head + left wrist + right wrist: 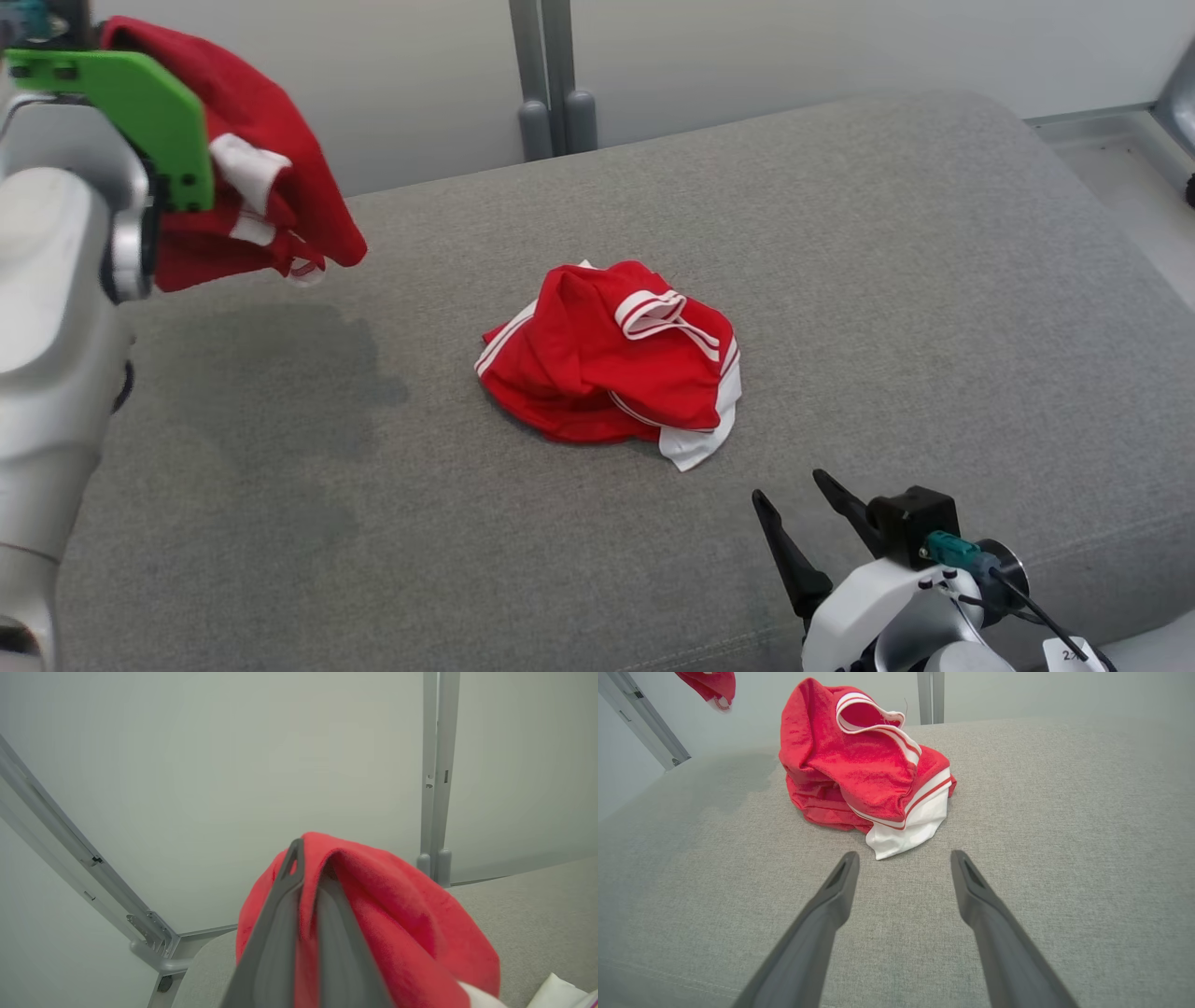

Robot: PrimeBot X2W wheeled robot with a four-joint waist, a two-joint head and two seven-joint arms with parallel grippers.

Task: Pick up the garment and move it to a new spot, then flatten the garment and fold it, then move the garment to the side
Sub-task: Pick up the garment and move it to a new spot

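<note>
Head view: left gripper [310, 868] up at far left, clamped shut on a red garment [271, 159]. Cloth hangs bunched off the fingers, clear of the grey cushion [934, 280], shadow under it. Green plate [140, 103] on that wrist hides the fingers here; left wrist view shows both fingers pressed together with red cloth pinched between and draped over them.

Second red garment [607, 364], white trim, lies crumpled in a heap mid-cushion. Right gripper [790, 488] low at the right, fingers wide apart, holding nothing, pointing at the heap. Right wrist view: the white hem of the heap sits just past the fingertips, close but not touching.

Step, my read: pick-and-move phase, garment lifted, not yet set down. Flatten and fold not begun.

Next move probably calls for carrying the held garment to a bare stretch of cushion, away from the heap, then lowering and letting go so it can be spread. Right gripper likely needed to catch a second edge. Risk: bunched cloth lands twisted, or drops onto the heap.
</note>
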